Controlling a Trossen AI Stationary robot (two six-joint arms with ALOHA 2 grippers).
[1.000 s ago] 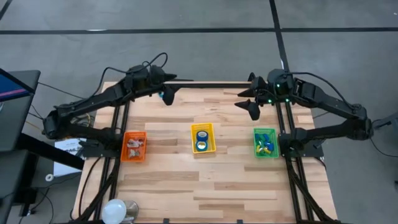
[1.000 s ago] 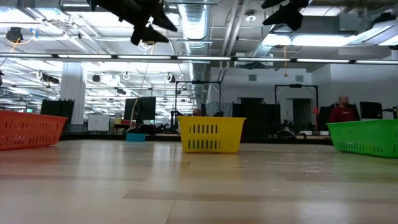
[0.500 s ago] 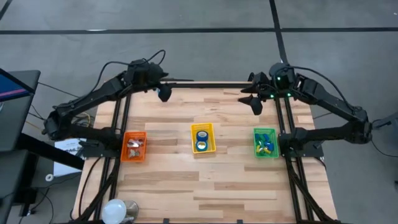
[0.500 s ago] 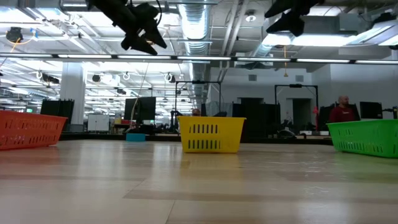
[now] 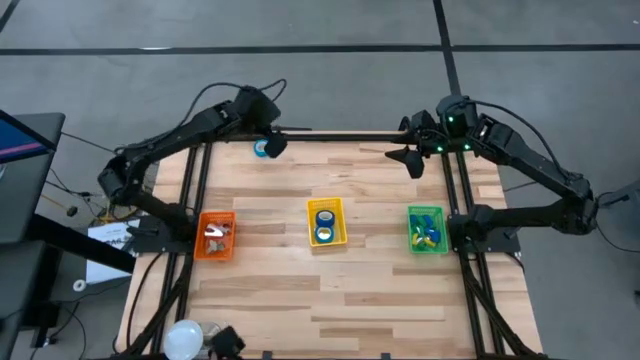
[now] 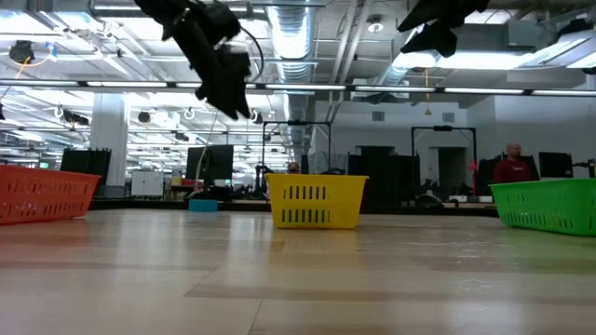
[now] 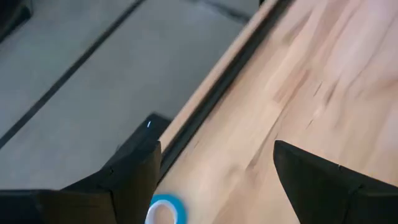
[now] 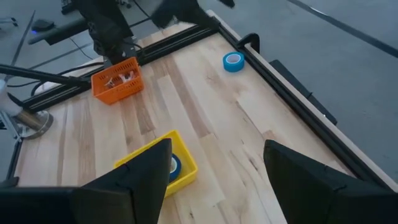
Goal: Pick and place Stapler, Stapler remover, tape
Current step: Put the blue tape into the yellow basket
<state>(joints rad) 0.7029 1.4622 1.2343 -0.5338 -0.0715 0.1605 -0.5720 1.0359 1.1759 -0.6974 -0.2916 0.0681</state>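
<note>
A blue tape roll (image 5: 260, 148) lies flat on the wooden table near its far edge, also seen as a tape roll (image 7: 165, 211) in the left wrist view and a tape roll (image 8: 233, 61) in the right wrist view. My left gripper (image 5: 272, 146) hangs open well above and to the side of it, tilted downward, fingers apart (image 7: 216, 146). My right gripper (image 5: 411, 160) stands open in the air at the far right (image 8: 217, 144), holding nothing. The yellow basket (image 5: 326, 238) holds more blue tape rolls. The green basket (image 5: 427, 245) holds blue and yellow items, the orange basket (image 5: 215, 250) small metal pieces.
The three baskets stand in a row across the table's middle: orange (image 6: 42, 194), yellow (image 6: 315, 200), green (image 6: 549, 205). A black rail (image 8: 292, 93) runs along the far edge. A white round lamp (image 5: 185, 338) sits at the near left corner. A person (image 6: 512, 166) is far behind the table.
My left gripper has come down and tipped its fingers downward toward the tape roll at the far edge, its arm reaching farther out. The tape roll has stayed where it was. My right gripper has swung a little toward the far edge.
</note>
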